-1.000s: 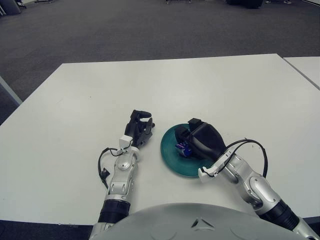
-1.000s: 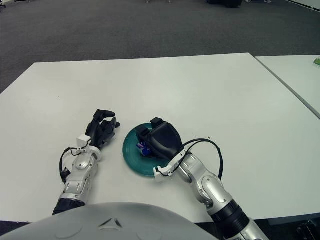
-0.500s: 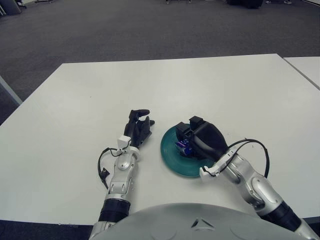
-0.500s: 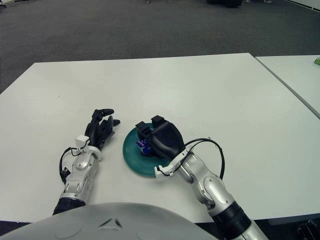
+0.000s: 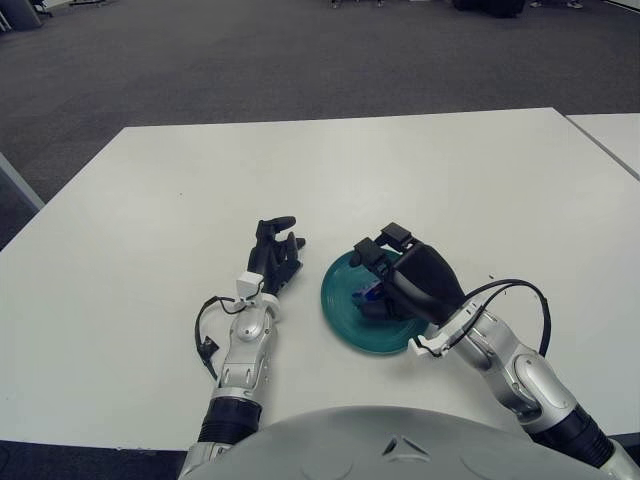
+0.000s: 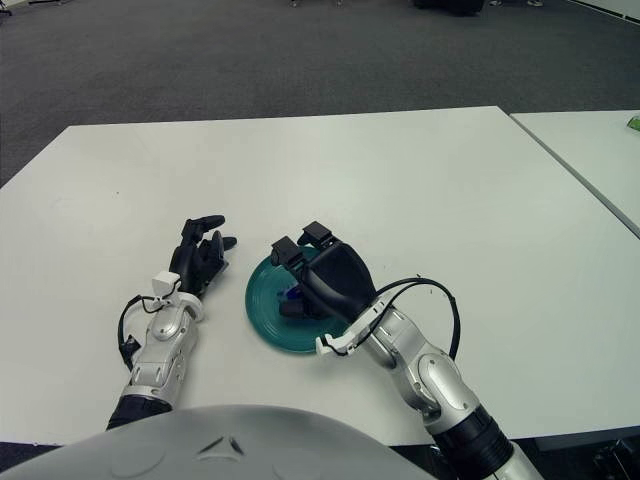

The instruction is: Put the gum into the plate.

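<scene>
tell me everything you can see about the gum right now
The gum is a small blue pack, mostly hidden beneath the right hand. It lies inside the teal plate, near its middle. The hand's fingers are spread above it and no longer wrap it, though whether the thumb touches it can't be seen. Its label and exact shape can't be made out.

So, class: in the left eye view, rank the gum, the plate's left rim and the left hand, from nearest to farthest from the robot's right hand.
1. gum: on the plate, right under the right hand's open fingers.
2. plate's left rim: just left of the gum.
3. left hand: on the table, beyond the plate's left rim.
</scene>
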### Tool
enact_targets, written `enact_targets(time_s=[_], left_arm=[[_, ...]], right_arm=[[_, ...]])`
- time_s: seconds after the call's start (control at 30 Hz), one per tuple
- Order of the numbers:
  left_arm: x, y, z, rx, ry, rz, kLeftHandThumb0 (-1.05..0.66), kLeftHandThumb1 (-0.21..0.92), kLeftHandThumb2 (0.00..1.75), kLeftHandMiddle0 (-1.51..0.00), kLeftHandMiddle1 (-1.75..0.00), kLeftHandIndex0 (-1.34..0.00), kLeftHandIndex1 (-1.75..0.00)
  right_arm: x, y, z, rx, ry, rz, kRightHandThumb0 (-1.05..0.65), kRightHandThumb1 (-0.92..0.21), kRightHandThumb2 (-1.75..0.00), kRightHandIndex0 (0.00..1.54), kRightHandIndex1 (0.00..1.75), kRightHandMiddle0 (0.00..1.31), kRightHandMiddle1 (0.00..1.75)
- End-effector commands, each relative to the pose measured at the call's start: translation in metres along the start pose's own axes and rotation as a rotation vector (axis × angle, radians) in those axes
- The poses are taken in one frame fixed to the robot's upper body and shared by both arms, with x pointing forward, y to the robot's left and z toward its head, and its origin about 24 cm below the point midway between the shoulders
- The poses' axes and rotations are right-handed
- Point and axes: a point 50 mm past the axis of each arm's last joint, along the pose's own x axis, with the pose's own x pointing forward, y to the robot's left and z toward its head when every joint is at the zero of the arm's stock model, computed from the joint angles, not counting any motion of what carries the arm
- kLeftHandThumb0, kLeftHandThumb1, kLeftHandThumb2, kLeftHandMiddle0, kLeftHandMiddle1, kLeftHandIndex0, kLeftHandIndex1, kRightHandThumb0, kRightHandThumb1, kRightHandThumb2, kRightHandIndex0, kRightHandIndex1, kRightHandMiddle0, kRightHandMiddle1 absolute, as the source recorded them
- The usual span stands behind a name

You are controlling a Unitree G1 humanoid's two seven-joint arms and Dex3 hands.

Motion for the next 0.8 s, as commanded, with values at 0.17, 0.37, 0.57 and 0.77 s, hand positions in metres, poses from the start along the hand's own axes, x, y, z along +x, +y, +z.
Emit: enact_targets(time_s=[0.17, 0.37, 0.57, 0.77], left_arm=[[-0.002, 0.000, -0.007, 0.011, 0.039, -0.001, -0.71, 0.92, 0.84, -0.24, -1.00, -0.09, -1.25], [-0.004, 0.001, -0.007, 0.010, 0.039, -0.005, -0.72, 0.92, 0.83, -0.24, -1.03, -0.10, -1.26], [-0.005, 0.001, -0.008, -0.002, 0.049, -0.006, -0.71, 0.92, 0.82, -0.24, -1.04, -0.08, -1.26], [-0.006, 0.001, -0.008, -0.011, 0.048, -0.013, -0.71, 0.92, 0.82, -0.24, -0.98, -0.07, -1.23]], right_arm=[[-0.002, 0.000, -0.002, 0.060, 0.017, -0.105, -1.05, -0.92, -0.84, 0.15, 0.08, 0.00, 0.74], [-0.004, 0.004, -0.001, 0.104, 0.039, -0.133, -1.05, -0.92, -0.83, 0.11, 0.04, 0.00, 0.63], [-0.006, 0.007, -0.001, 0.130, 0.049, -0.138, -1.05, -0.92, -0.83, 0.13, 0.03, 0.00, 0.67], [-0.008, 0.010, -0.003, 0.149, 0.064, -0.129, -1.05, -0.92, -0.83, 0.14, 0.03, 0.00, 0.69]])
